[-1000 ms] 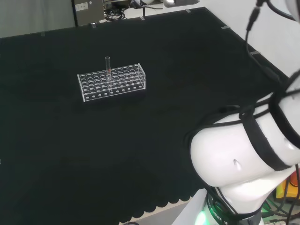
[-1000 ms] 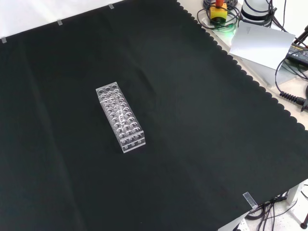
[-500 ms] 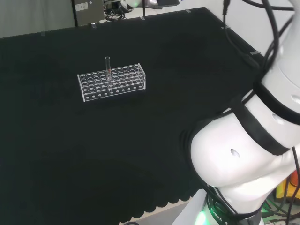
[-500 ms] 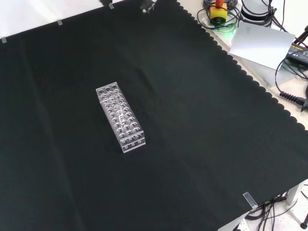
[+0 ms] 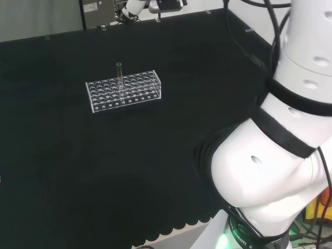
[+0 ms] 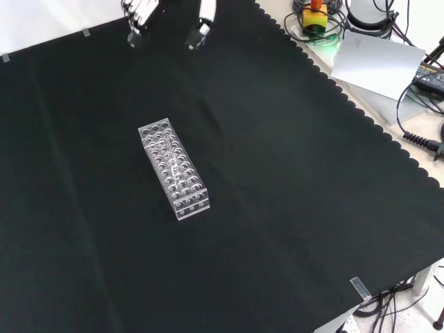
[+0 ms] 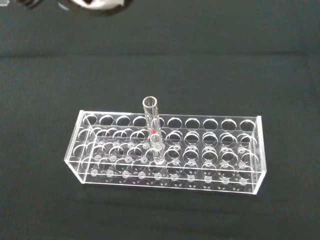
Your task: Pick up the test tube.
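A clear test tube (image 5: 120,77) with a small red mark stands upright in a clear plastic rack (image 5: 123,91) full of round holes, on the black cloth. In the front view the rack (image 6: 173,171) lies in the middle, and the tube (image 6: 171,155) is faint inside it. The wrist view looks down at the tube (image 7: 152,128) and rack (image 7: 166,151) from some distance. The hand (image 6: 141,15) hangs at the top edge of the front view, well apart from the rack, with fingers and thumb spread and nothing between them. In the head view the hand (image 5: 136,5) sits at the far top.
The arm's white links (image 5: 270,171) fill the right of the head view. Cables, a grey box (image 6: 378,62) and a red-and-yellow button (image 6: 316,14) lie off the cloth's scalloped edge at the front view's upper right.
The hand has come into the front view from the top and moved down and left toward the rack. The arm's links have swung in the head view. Rack and tube have not moved.
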You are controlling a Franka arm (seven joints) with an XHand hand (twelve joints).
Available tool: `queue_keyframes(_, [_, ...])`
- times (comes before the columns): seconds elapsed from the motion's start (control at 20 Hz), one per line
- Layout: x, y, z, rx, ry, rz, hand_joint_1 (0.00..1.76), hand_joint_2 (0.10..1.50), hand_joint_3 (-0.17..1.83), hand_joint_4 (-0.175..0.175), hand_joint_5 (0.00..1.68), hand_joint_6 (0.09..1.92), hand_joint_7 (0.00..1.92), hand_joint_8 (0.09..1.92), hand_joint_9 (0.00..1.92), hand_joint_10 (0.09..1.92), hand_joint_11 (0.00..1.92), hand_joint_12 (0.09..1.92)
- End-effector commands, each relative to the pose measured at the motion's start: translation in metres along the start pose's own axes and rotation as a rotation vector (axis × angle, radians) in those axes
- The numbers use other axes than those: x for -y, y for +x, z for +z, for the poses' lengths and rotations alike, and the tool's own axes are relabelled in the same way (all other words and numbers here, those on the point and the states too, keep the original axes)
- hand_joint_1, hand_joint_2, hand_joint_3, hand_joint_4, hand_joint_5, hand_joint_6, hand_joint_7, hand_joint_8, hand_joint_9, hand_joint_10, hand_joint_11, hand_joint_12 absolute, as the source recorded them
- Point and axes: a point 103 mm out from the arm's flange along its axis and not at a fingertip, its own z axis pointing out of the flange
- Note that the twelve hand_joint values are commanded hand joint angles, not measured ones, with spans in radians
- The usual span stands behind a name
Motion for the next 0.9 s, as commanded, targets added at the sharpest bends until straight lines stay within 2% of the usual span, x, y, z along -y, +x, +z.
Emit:
queue_keyframes(0.05, [-0.033, 0.006, 0.027, 0.002, 0.069, 0.006, 0.82, 0.72, 0.53, -0.122, 0.42, 0.09, 0.39, 0.89, 0.27, 0.95, 0.10, 1.58])
queue_keyframes(0.45, [-0.060, 0.008, 0.054, 0.015, 0.121, 0.003, 0.85, 0.71, 0.56, -0.138, 0.50, 0.14, 0.54, 0.87, 0.46, 0.89, 0.17, 1.56])
queue_keyframes(0.9, [-0.080, 0.011, 0.080, 0.026, 0.180, 0.000, 0.86, 0.70, 0.57, -0.140, 0.51, 0.17, 0.57, 0.87, 0.50, 0.88, 0.19, 1.55])
